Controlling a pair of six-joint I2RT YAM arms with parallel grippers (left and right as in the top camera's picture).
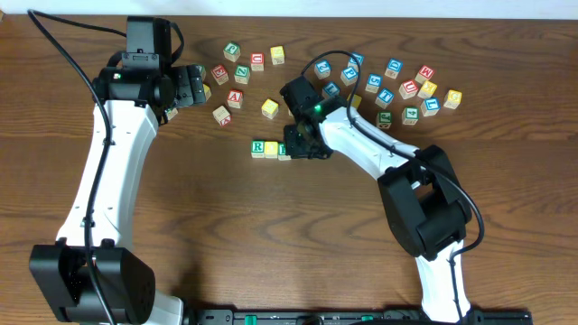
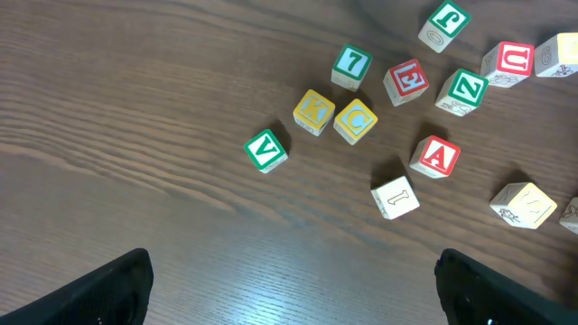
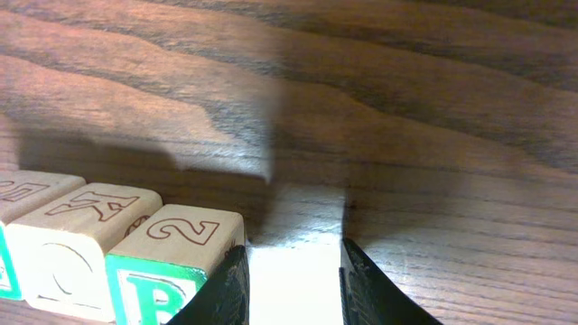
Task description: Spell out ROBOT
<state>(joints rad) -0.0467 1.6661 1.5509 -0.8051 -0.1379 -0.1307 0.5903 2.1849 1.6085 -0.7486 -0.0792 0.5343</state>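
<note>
Now the right gripper (image 3: 292,253), empty and narrowly parted, sits beside the end of the row (image 1: 269,149); the left gripper (image 2: 291,266) gapes wide, well away. The blocks (image 2: 354,120) look light, hard, smooth: pinch opposite flat faces.

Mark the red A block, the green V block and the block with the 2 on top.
red A block (image 2: 437,156): left wrist view, on its lettered top face.
green V block (image 2: 265,150): left wrist view, on its lettered top face.
block with the 2 (image 3: 185,233): right wrist view, on that top face.
</note>
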